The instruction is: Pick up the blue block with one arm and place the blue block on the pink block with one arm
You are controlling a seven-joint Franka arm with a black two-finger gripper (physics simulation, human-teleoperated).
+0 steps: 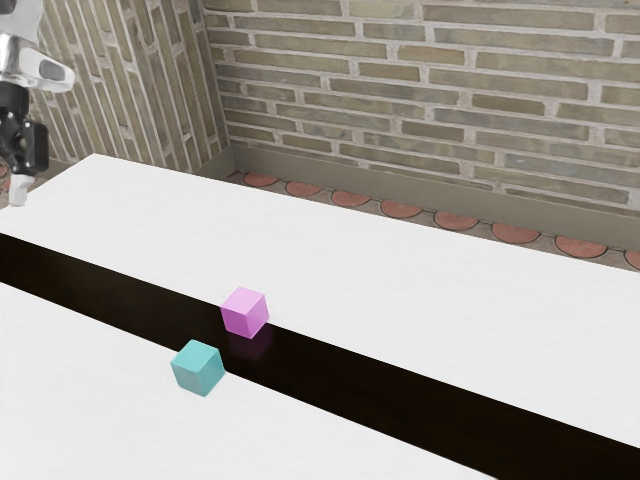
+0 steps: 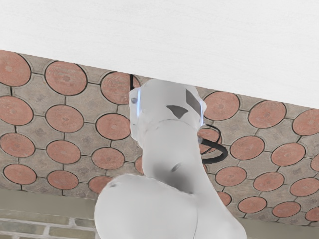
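The table (image 1: 420, 270) shows white with one glossy black band (image 1: 400, 395) across it, the pink block (image 1: 245, 310) at the band's edge, and the blue block (image 1: 197, 367), teal in shade, on the white beside it. The wall (image 1: 430, 90) is grey-brown brick, and the floor (image 2: 65, 119) is round terracotta pavers in grey grout.

Gripper (image 1: 16, 183) raised high; pointing downward

Side-on over table (image 1: 420, 280); wrist toward floor (image 2: 65, 119)
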